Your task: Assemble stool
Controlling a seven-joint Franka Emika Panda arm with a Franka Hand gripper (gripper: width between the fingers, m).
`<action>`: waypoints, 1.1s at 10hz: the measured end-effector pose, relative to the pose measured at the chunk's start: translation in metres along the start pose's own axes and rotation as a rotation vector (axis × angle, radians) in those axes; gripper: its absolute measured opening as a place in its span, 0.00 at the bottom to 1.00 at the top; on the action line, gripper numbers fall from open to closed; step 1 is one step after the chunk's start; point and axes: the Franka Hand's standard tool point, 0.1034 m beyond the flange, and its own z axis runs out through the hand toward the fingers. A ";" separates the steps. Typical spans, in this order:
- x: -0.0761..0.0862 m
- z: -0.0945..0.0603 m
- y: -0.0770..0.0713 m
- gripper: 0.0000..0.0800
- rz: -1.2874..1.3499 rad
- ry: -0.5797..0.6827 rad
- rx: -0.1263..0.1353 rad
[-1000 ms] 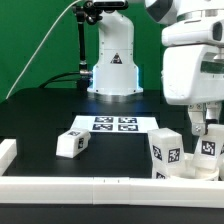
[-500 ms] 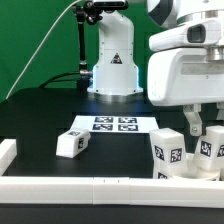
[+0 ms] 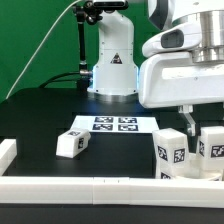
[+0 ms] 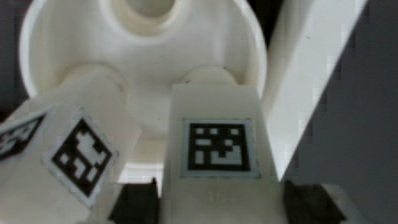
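Black table (image 3: 40, 115); marker board (image 3: 112, 124), lone leg (image 3: 70, 142)

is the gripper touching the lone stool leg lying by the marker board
Apart. The exterior view shows the gripper far on its right side, with a wide stretch of black table between it and the lone leg.

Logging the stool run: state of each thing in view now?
Gripper: low over two legs; jaws open or shut, cannot tell.
Middle leg: upright, between the jaws.
Leg beside it: upright, outside the jaws.
Loose leg: lying on the table, apart.
Seat: next to the two legs; joined or not, cannot tell.
Marker board: flat on the table.
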 end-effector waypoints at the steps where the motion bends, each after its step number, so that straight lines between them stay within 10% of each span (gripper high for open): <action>1: -0.001 0.001 -0.005 0.43 0.113 0.005 0.008; 11: -0.001 -0.001 -0.003 0.43 1.003 -0.008 0.066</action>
